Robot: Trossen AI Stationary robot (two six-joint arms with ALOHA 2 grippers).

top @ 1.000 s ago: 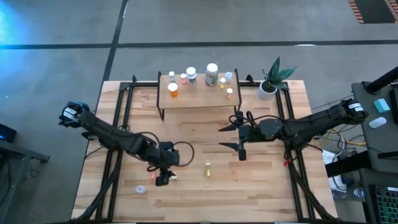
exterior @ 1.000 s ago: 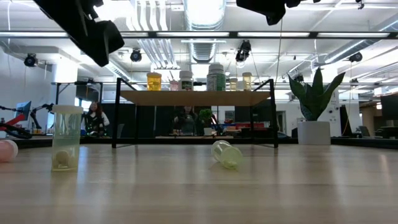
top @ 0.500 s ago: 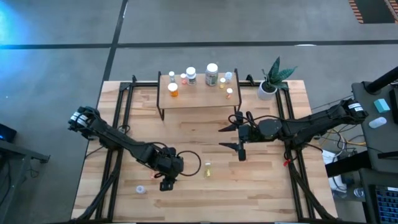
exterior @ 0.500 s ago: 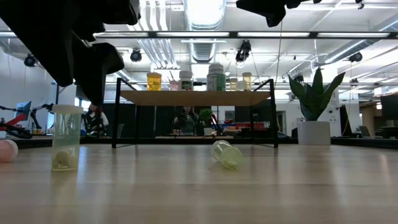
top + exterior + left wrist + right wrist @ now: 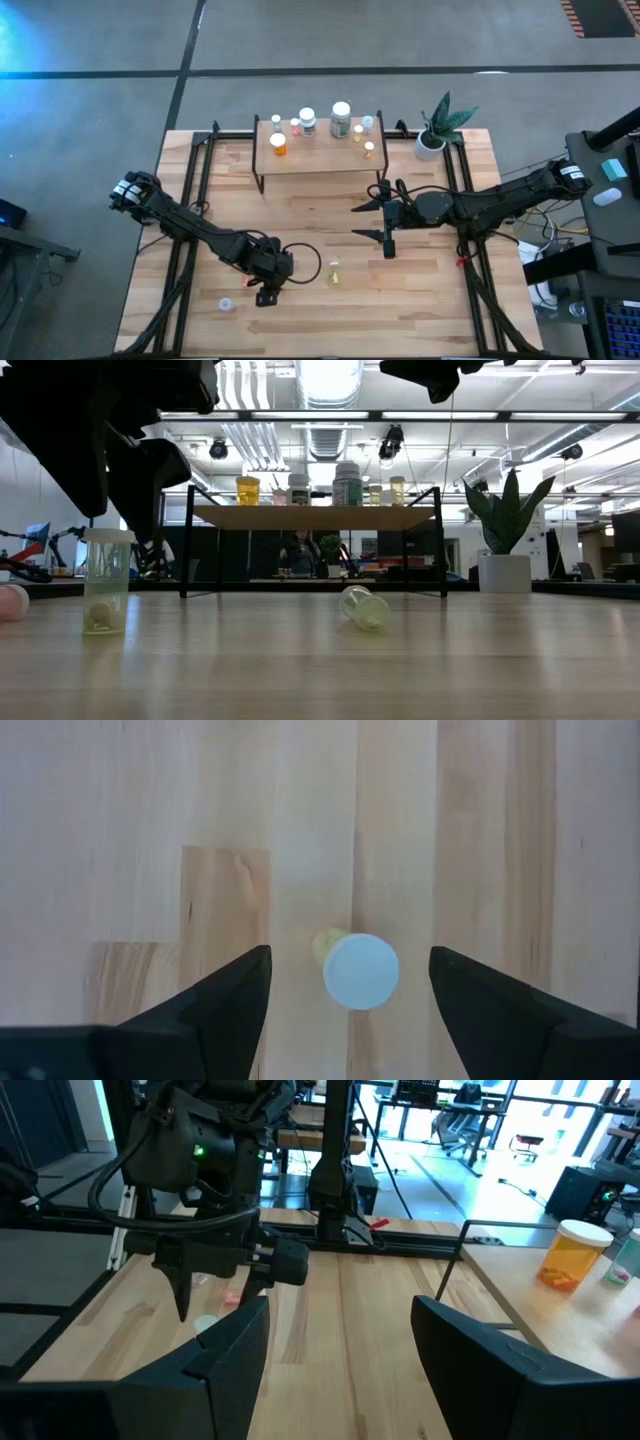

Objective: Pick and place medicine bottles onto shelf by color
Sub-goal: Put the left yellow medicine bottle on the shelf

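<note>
My left gripper [image 5: 348,982]: fingers apart, pointing down, yellow bottle [image 5: 358,969] standing between them.
My right gripper [image 5: 384,218]: open, waiting mid-table.

The dark left arm stretches from the table's left edge toward the near middle, wrist bent down, and its two-finger left gripper [image 5: 266,291] points straight at the tabletop, fingers [image 5: 228,1005] spread wide apart. The dark right arm reaches in from the right side, held level above mid-table; its right gripper [image 5: 368,220] faces leftward, fingers [image 5: 232,1350] apparently parted too, gripping nothing.
</note>
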